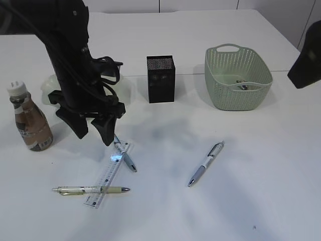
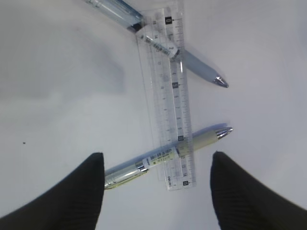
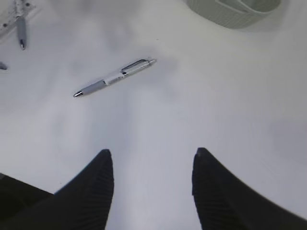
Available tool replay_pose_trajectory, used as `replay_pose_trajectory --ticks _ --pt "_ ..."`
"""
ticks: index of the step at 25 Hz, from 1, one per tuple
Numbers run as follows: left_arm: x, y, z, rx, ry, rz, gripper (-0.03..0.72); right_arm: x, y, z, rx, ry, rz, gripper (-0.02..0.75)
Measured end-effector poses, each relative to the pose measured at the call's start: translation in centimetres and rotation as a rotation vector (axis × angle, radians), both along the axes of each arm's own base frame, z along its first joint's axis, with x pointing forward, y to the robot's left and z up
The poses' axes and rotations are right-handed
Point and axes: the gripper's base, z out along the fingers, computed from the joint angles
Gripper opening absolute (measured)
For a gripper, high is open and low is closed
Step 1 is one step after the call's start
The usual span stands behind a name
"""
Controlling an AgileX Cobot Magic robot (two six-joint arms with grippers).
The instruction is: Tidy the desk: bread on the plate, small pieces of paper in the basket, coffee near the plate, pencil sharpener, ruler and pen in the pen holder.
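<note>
In the exterior view the left gripper (image 1: pixel 95 131) hangs jaws apart and empty over the desk (image 1: pixel 251 175), just behind the ruler (image 1: pixel 109 175), with the coffee (image 1: pixel 30 120) upright near the left edge and the plate (image 1: pixel 52 86) mostly hidden behind the arm. The ruler's long axis runs from the near left toward the far right; a pale blue pen (image 1: pixel 124 154) crosses its far end and a green-barrelled pen (image 1: pixel 90 190) crosses its near end, so both lie tangled with it. The pen holder (image 1: pixel 161 79) stands upright behind the middle, the basket (image 1: pixel 237 78) to its right toward the far right corner, and a silver-blue pen (image 1: pixel 205 164) lies alone in open room right of centre. The near edge and right side are bare. In the left wrist view the two fingertips (image 2: pixel 81 191) stand wide, flanking the ruler's (image 2: pixel 171 100) near end, which runs up the frame over both pens. In the right wrist view the right gripper (image 3: pixel 151 191) is spread, holding nothing, above bare desk, the silver-blue pen (image 3: pixel 115 76) slanting ahead and the basket's wall (image 3: pixel 225 17) at the top edge.
</note>
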Motion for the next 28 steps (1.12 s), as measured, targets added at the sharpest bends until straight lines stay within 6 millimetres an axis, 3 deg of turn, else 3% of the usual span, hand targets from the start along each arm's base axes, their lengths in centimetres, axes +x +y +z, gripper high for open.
replay_pose_trajectory --ticks 7,16,28 --pt "0.2 -0.8 -2.5 0.024 0.048 -0.011 0.489 -0.2 0.7 0.0 0.012 0.007 0.141 0.422" --pt "0.2 -1.6 -5.0 0.057 0.092 -0.031 0.489 -0.3 0.7 0.0 0.001 0.002 0.173 0.423" --pt "0.3 -1.7 -5.8 0.072 0.103 -0.036 0.489 -0.3 0.7 0.0 -0.001 0.000 0.176 0.422"
